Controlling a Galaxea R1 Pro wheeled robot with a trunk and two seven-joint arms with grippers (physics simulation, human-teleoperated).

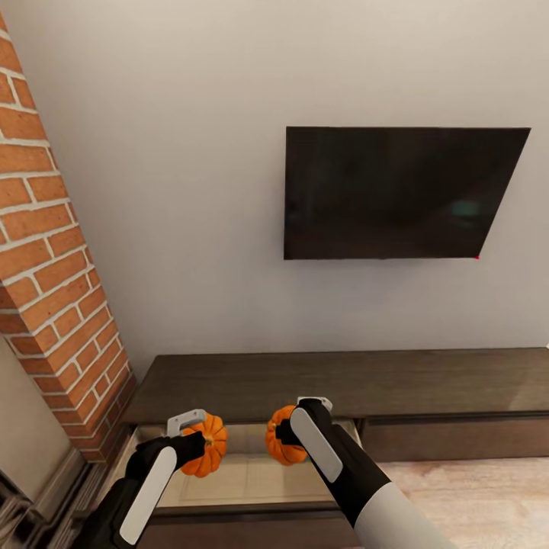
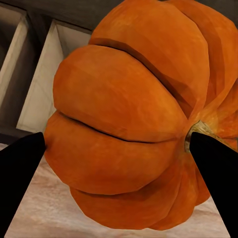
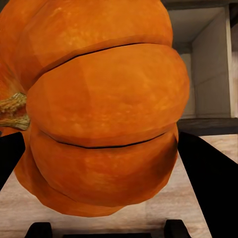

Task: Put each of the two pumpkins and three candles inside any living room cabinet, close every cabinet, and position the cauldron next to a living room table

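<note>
Both jaws clamped: left gripper holds one pumpkin, right gripper holds the other pumpkin, both over the open drawer of the cabinet at 6 o'clock. Step: stowing pumpkins. Next: lower, release inside, likely. TV at 1 o'clock, brick fireplace at 9, pale floor.

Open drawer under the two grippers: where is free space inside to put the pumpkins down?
The pale floor of the open drawer looks bare from its front edge back to the cabinet top. The held pumpkins, left and right, hide some of it.
</note>
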